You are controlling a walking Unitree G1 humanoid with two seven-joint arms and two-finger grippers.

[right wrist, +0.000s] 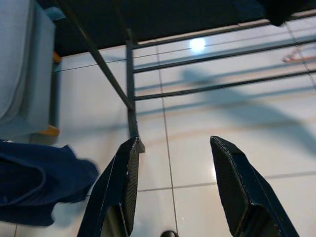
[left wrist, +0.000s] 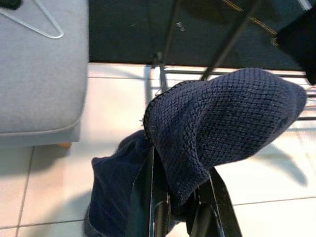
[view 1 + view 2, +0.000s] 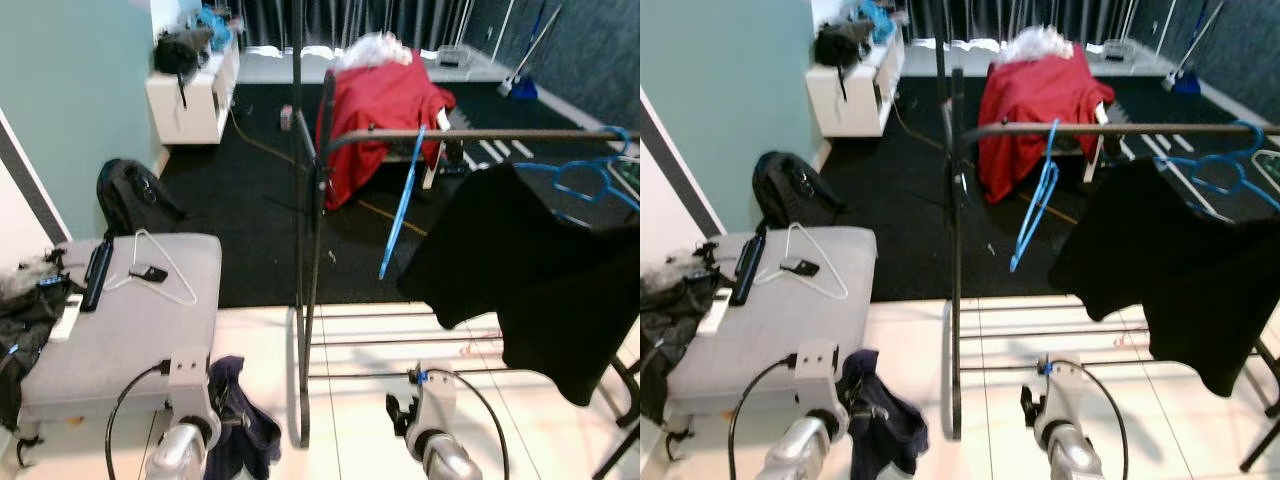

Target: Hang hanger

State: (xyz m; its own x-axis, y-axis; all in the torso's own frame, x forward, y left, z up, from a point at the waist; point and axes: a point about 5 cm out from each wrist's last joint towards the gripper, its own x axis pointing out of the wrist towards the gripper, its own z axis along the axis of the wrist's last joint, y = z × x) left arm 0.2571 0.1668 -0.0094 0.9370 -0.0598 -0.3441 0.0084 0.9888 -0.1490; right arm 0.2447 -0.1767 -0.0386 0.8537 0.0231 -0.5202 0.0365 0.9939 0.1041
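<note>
A white wire hanger (image 3: 169, 265) lies flat on the grey ottoman (image 3: 130, 340) at my left, beside a small black object. The clothes rack's dark rail (image 3: 480, 134) runs across the right; a light blue hanger (image 3: 403, 200) dangles from it, and a black shirt (image 3: 540, 280) hangs on another blue hanger (image 3: 590, 180). My left gripper (image 2: 180, 217) is low by the ottoman's corner, shut on a navy knitted garment (image 2: 222, 123) that droops toward the tiles. Over the white tiles near the rack's foot, my right gripper (image 1: 177, 187) is open with nothing between its fingers.
The rack's upright post (image 3: 310, 300) and its floor bars (image 1: 207, 54) stand just ahead. A long black remote (image 3: 97, 275) and a heap of dark clothes (image 3: 25, 310) lie on the ottoman's left. Beyond are a black backpack (image 3: 130, 195), a red-draped chair (image 3: 375, 110) and a white shelf unit (image 3: 195, 95).
</note>
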